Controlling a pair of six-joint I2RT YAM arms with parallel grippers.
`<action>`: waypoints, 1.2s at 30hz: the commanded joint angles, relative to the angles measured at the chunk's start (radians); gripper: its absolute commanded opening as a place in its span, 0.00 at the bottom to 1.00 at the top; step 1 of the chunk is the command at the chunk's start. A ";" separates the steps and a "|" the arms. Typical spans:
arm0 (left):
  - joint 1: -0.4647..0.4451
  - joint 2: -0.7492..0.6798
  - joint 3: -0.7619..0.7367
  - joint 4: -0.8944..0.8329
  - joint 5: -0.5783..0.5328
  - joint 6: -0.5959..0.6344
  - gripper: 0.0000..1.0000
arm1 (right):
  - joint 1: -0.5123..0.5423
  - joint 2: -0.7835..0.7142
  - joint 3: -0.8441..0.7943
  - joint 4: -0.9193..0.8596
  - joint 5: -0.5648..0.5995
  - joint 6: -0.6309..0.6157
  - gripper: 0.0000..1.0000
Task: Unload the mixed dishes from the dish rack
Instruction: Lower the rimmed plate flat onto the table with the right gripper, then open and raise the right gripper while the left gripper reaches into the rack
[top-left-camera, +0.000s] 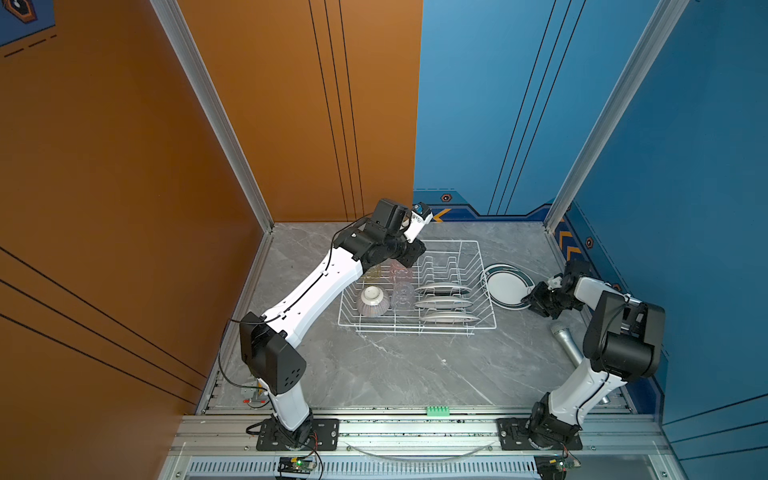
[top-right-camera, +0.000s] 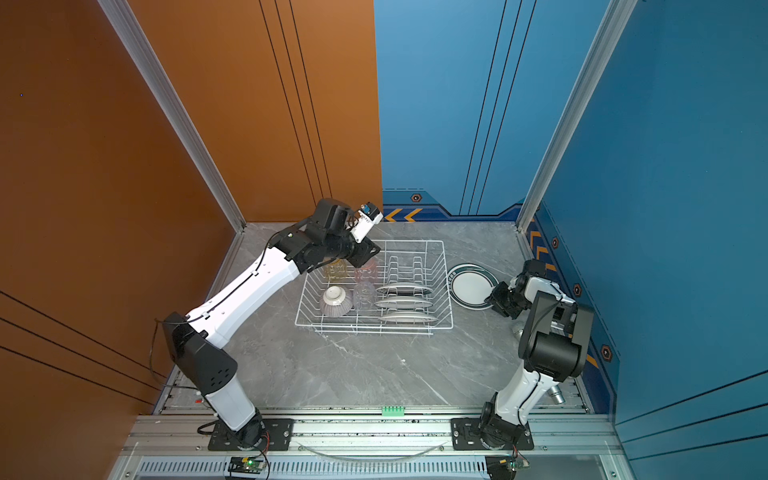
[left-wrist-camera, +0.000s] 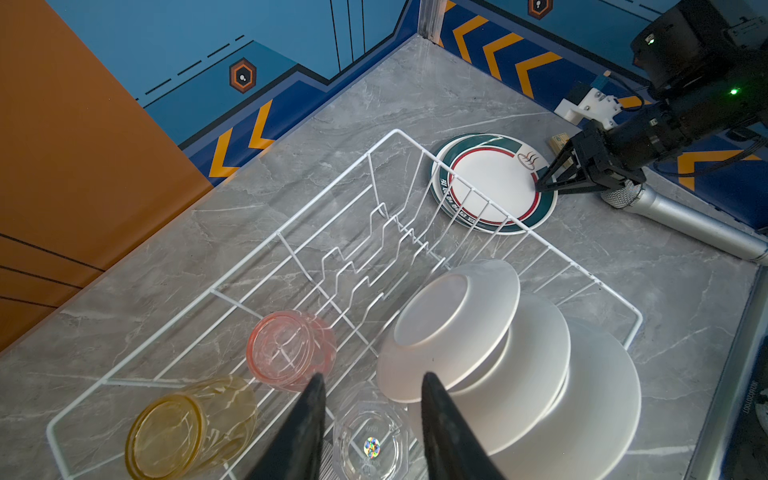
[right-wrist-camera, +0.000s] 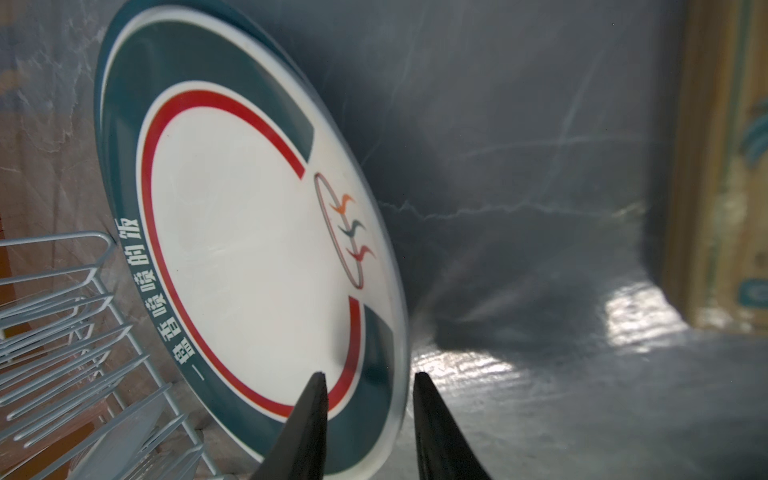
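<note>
Done: two plates (top-left-camera: 505, 286) stacked by the counter's (top-left-camera: 415, 365) right edge.
In dish rack (top-left-camera: 451, 241): three plates (top-left-camera: 444, 304), bowl (top-left-camera: 373, 301), tumblers (left-wrist-camera: 289, 349).
Right end effector (right-wrist-camera: 368, 374): spread astride top plate's (right-wrist-camera: 249, 232) rim.
Left end effector (left-wrist-camera: 370, 376): spread, empty, over tumblers.

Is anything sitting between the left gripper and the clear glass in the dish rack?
Nothing visible does. The left gripper, open, points at the clear tumbler with only air between them. The pink tumbler and the nearest plate flank it, beside the path, not in it.
</note>
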 joint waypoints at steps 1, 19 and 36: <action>0.003 -0.004 0.002 -0.039 0.017 0.023 0.40 | 0.019 0.014 0.037 -0.051 0.053 -0.025 0.39; -0.005 0.001 -0.008 -0.066 -0.005 0.047 0.40 | 0.126 0.067 0.138 -0.127 0.247 -0.046 0.59; -0.016 -0.007 -0.024 -0.094 -0.024 0.071 0.40 | 0.180 0.123 0.199 -0.141 0.281 -0.020 0.61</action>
